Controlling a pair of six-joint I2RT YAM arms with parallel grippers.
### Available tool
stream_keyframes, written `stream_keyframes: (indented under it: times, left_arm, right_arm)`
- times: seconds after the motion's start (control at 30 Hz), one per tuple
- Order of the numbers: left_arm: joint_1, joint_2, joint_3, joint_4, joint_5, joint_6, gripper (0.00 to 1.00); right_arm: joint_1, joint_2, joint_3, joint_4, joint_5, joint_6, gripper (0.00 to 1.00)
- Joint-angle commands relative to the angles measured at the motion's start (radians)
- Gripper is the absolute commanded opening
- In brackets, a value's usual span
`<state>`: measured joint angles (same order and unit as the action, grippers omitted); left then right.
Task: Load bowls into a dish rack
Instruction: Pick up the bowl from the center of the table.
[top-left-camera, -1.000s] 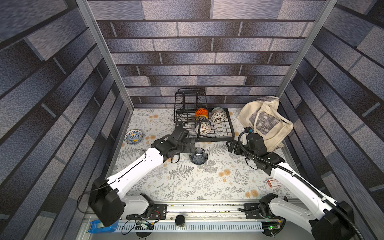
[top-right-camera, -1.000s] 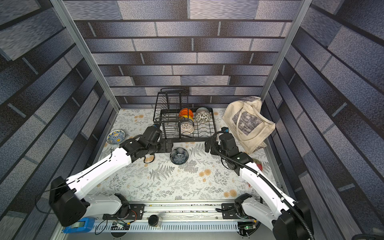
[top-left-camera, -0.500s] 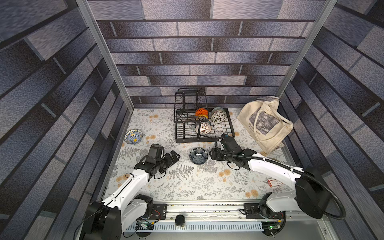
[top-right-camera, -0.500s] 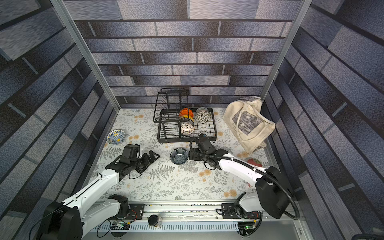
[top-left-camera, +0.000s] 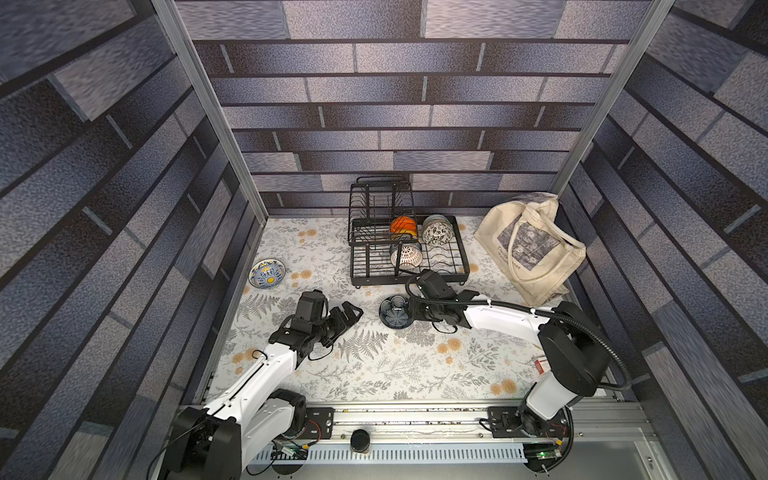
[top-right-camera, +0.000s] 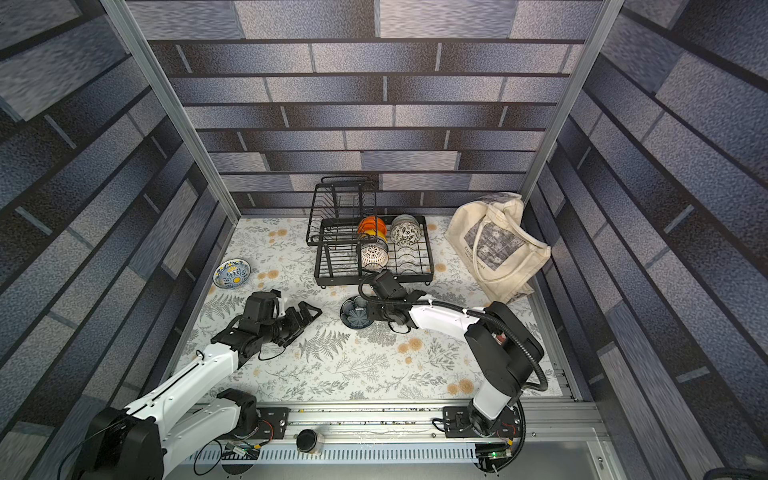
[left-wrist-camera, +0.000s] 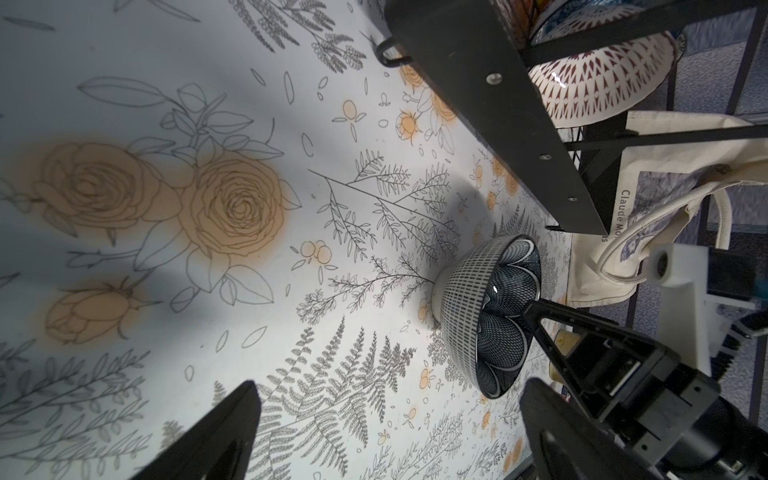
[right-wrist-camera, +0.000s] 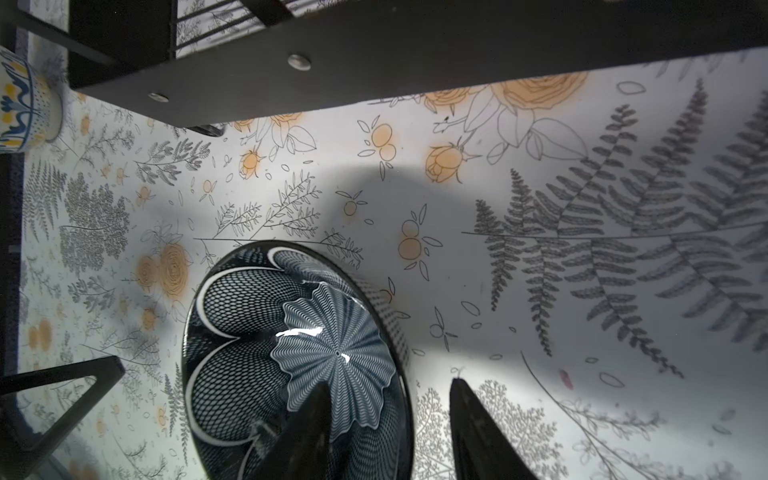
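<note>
A dark leafy-patterned bowl (top-left-camera: 394, 313) (top-right-camera: 355, 313) (left-wrist-camera: 490, 316) (right-wrist-camera: 291, 340) stands upright on the floral cloth in front of the black wire dish rack (top-left-camera: 466, 257) (top-right-camera: 431, 257). My right gripper (top-left-camera: 406, 309) (top-right-camera: 369, 309) (right-wrist-camera: 390, 382) straddles its near rim. One finger is inside the bowl and one outside, with a gap still showing, so it is open. My left gripper (top-left-camera: 350, 311) (top-right-camera: 309, 311) (left-wrist-camera: 388, 384) lies low to the left of the bowl, open wide and holding nothing. In the rack stand an orange bowl (top-left-camera: 402, 224), a floral bowl (top-left-camera: 436, 232) and a lattice bowl (top-left-camera: 406, 255).
A blue-yellow patterned bowl (top-left-camera: 267, 272) (top-right-camera: 232, 272) sits alone on the cloth at the far left, near the wall. A cream tote bag (top-left-camera: 532, 245) (top-right-camera: 498, 245) leans in the back right corner beside the rack. The rack's raised basket (top-left-camera: 380, 199) stands at its back left.
The left arm drew back from the rack toward the front left. The right gripper swung in to the dark bowl, and its jaws have narrowed around the rim.
</note>
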<state>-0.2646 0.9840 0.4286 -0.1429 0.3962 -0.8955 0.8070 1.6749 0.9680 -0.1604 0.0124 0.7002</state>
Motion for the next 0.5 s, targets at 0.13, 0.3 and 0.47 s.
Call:
stream_keyframes:
  times: [0.13, 0.3, 0.47]
  left_arm:
    - [-0.014, -0.014, -0.021, 0.005, 0.001, -0.014, 1.00]
    - [-0.036, -0.008, -0.013, 0.006, -0.015, -0.015, 1.00]
    - [-0.121, 0.015, 0.034, -0.037, -0.119, 0.032, 1.00]
  right_arm:
    - [0.025, 0.072, 0.052, -0.030, 0.001, -0.004, 0.31]
    - [0.025, 0.060, 0.040, -0.038, 0.028, -0.008, 0.15]
    - [0.025, 0.018, 0.027, -0.051, 0.069, -0.031, 0.01]
